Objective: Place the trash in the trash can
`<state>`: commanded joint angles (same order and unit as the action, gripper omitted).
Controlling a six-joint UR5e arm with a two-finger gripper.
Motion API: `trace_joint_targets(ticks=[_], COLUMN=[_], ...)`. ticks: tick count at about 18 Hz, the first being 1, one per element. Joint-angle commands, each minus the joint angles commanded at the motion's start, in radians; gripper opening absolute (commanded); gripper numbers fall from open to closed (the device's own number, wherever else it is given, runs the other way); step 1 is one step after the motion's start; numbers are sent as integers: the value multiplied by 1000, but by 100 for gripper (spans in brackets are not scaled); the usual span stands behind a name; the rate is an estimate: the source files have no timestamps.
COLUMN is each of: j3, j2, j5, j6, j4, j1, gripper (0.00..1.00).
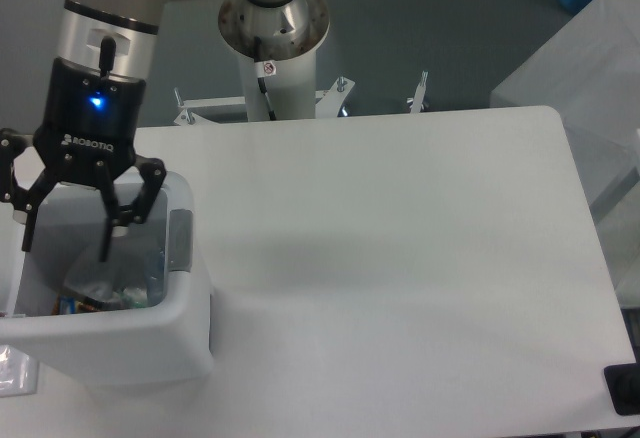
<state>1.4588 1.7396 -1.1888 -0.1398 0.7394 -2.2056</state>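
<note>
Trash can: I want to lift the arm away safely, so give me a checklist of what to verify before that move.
1. Tool fingers spread apart: ok.
2. Nothing hanging from the fingers: ok.
3. Trash lying inside the trash can: ok.
4. Fingers free of the can's walls: cannot tell.
5. Every trash piece inside, thin stick included: cannot tell.
6. Table shows no leftover trash: not ok.
</note>
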Motion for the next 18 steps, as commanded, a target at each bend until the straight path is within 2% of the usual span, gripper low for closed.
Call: trace_joint_targets(ticks=[3, 6, 8, 10, 14, 18], j3=[9, 50, 66, 77, 123, 167], j2=[-8, -5, -5, -8, -31, -58], j5=[0, -66, -93, -167, -302, -333], j6=[125, 398, 491, 541, 718, 801], j4=[2, 9, 12, 15, 57, 63], j1=[-92, -166, -183, -207, -229, -246], gripper=[100, 100, 100, 100, 100, 100])
